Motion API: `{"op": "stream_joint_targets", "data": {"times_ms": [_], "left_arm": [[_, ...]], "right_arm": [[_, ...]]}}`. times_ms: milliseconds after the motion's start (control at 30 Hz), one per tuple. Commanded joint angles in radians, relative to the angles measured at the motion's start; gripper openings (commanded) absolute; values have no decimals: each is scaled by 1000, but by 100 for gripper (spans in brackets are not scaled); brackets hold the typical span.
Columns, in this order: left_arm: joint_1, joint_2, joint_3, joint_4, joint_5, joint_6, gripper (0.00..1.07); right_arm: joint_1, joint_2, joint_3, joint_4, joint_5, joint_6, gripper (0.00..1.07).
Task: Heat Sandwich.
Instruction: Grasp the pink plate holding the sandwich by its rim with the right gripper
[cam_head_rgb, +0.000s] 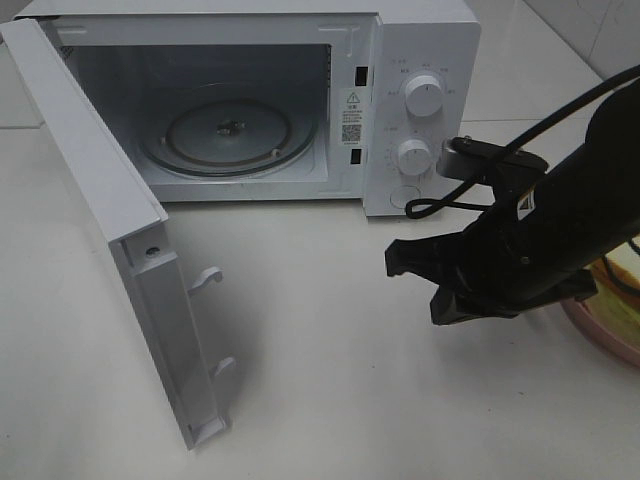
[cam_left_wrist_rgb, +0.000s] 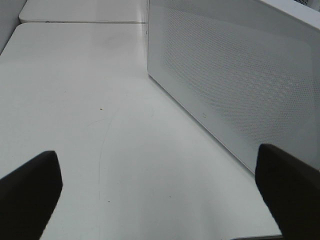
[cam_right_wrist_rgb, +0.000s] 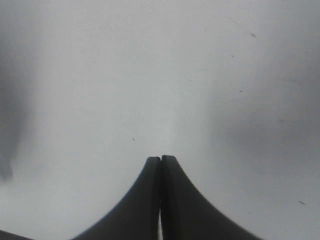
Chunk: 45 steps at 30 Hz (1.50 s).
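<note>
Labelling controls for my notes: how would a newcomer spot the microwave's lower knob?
Find the white microwave with its door swung open. On its control panel sit two white knobs, one above the other. The lower knob sits under the upper knob, nearest the black arm.

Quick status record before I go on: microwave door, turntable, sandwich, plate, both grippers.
microwave door: swung open, to the left of the cavity
turntable: glass, nothing on it
sandwich: at the right edge of the high view, mostly hidden by the right arm, not yet in the microwave
pink plate: under the sandwich, only partly in view
left gripper: open, empty, near a white perforated panel
right gripper: shut, empty, over the table in front of the control knobs
</note>
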Motion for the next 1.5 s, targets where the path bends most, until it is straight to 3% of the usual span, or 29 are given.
{"op": "stream_joint_targets", "data": {"times_ms": [33,300,433,467,500,567,600,633,667,1100,1500], "left_arm": [[3,-24,3,-3,1,2,103],[3,-24,3,-3,1,2,103],[3,-24,3,-3,1,2,103],[3,-24,3,-3,1,2,103],[3,-24,3,-3,1,2,103],[3,-24,3,-3,1,2,103],[3,-24,3,-3,1,2,103],[3,-24,3,-3,1,2,103],[3,-24,3,-3,1,2,103],[3,-24,3,-3,1,2,103],[3,-24,3,-3,1,2,103]], "right_arm": [[-5,-34,-34,-81,129,-88,4],[-40,-93,-88,-112,301,-186,8],[-80,-116,-100,-158,382,-221,31],[-80,-116,-100,-158,382,-221,31],[-94,-124,-100,-168,403,-248,51],[-109,-126,-100,-182,413,-276,75],[-124,-127,-100,-187,417,-306,95],[-124,-127,-100,-187,417,-306,95],[-133,-127,-100,-187,421,-323,103],[-297,-127,-100,-191,423,-431,99],[-343,15,-100,-191,329,-452,95]]}}
